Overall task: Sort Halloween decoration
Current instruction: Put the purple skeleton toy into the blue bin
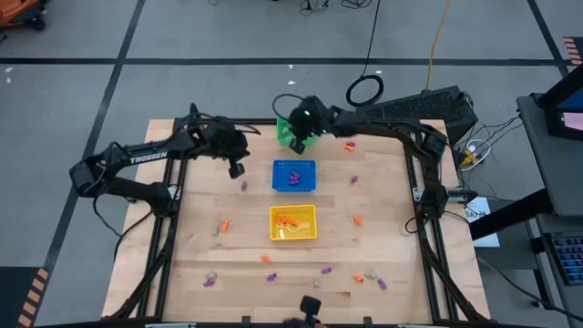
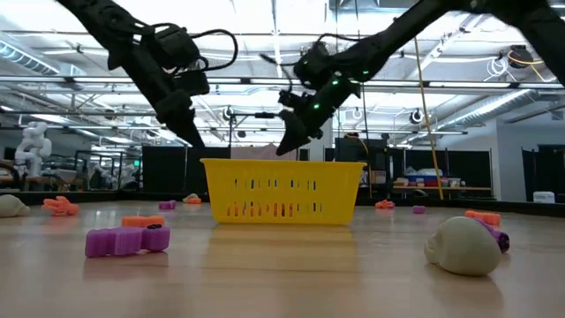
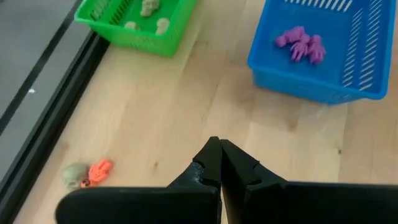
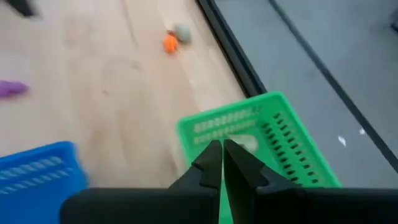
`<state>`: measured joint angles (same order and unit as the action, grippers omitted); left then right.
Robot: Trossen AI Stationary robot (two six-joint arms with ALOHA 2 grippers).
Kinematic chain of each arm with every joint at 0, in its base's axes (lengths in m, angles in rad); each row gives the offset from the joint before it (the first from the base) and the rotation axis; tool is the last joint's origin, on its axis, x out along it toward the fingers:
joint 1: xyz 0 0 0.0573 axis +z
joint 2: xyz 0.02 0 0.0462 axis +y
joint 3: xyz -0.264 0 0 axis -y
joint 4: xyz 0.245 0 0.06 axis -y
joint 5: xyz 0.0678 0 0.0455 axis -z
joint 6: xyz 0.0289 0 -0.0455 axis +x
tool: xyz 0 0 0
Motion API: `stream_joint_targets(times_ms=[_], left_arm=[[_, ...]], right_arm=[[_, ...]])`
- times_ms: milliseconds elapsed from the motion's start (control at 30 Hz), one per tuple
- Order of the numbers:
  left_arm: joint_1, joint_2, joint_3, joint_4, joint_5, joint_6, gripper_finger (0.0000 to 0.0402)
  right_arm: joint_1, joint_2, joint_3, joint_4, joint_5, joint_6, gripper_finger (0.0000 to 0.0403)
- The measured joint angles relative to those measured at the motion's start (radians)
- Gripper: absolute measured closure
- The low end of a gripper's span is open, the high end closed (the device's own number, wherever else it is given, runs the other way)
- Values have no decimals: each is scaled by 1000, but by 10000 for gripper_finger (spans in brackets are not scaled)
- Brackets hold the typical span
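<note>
high view shows a pale wooden tabletop (image 1: 383,219) with dark rails on a grey floor crossed by dark lines. three square baskets stand in a row down its middle: a green basket (image 1: 290,133) at 12 o'clock by the far edge, a blue basket (image 1: 294,176) at the centre, a yellow basket (image 1: 292,223) just toward 6 o'clock from it. purple trinkets (image 1: 293,177) lie in the blue basket, orange trinkets (image 1: 289,220) in the yellow one, and the left wrist view shows pale beige-green trinkets (image 3: 148,9) in the green one. the remaining halloween decoration (image 1: 369,275) is scattered loose over the wood, mostly along the 6 o'clock edge, with a few pieces toward 3 and 9 o'clock.

the left pincer (image 1: 236,168) hangs above bare wood at about 10 o'clock from the blue basket, fingers pressed together and holding nothing. the right pincer (image 1: 298,143) hangs over the green basket, its fingers also together and empty.

low view looks across the tabletop past the yellow basket into a large hall with ceiling beams, strip lights and dark screens; a purple piece (image 2: 126,239) and a pale skull-like piece (image 2: 464,246) lie nearest. cables, a coiled black cord (image 1: 365,89) and a desk with equipment (image 1: 557,173) sit off toward 2 and 3 o'clock.
</note>
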<state>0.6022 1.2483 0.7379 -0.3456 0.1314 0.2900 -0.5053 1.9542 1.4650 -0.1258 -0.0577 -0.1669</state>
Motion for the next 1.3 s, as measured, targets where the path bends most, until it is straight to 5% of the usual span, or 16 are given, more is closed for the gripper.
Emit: stream_joint_targets(times_ms=[267,533,733,1100,1300], left_arm=[[-23,43,69,-152,0,3,402],[-143,44,106,-318,-3,-172,402],[-273,44,108,-355,-96,-395,389],[-398,181,108,-361,-308,-675,245],[-400,293,108,-298,-318,-730,220]], right_arm=[[117,-313,-407,281,17,101,402],[277,-588,-657,343,243,138,403],[371,-683,-717,339,338,146,403],[461,-676,-722,335,401,128,403],[488,-676,-722,338,402,113,403]])
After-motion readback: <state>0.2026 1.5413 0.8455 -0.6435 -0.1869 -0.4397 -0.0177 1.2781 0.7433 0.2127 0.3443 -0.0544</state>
